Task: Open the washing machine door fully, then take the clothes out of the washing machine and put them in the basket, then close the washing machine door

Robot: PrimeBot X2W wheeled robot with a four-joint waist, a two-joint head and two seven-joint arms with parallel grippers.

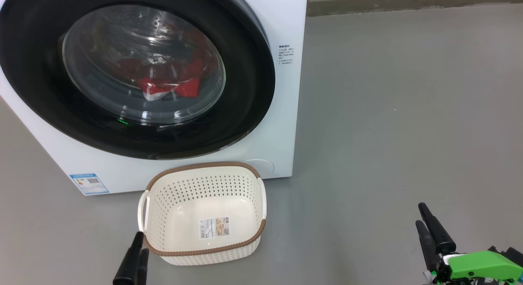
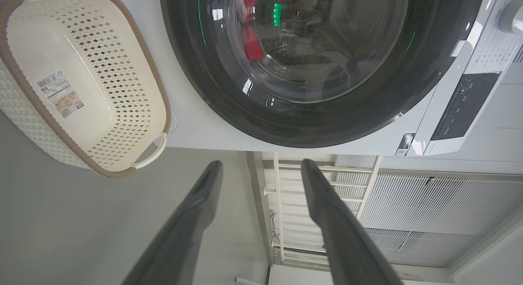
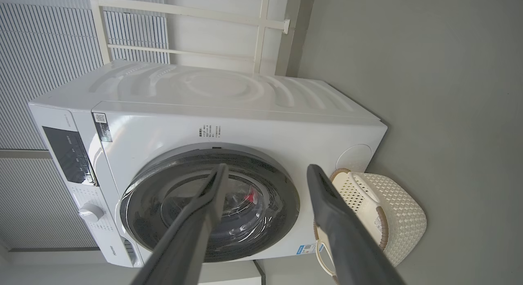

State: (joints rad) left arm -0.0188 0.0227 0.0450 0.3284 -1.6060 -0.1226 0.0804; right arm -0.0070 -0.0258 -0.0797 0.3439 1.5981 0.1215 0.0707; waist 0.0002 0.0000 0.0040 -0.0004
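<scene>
Grey floor (image 1: 388, 113), washing machine door (image 1: 245, 72) shut: opening comes first.
Left hand (image 2: 261, 164) and right hand (image 3: 265, 168) spread empty, well short of it; next probably calls for catching its rim.

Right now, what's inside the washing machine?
Through the closed washing machine door, red clothes with a white part lie in the perforated drum. How many pieces, and anything behind the black rim, is hidden.
</scene>
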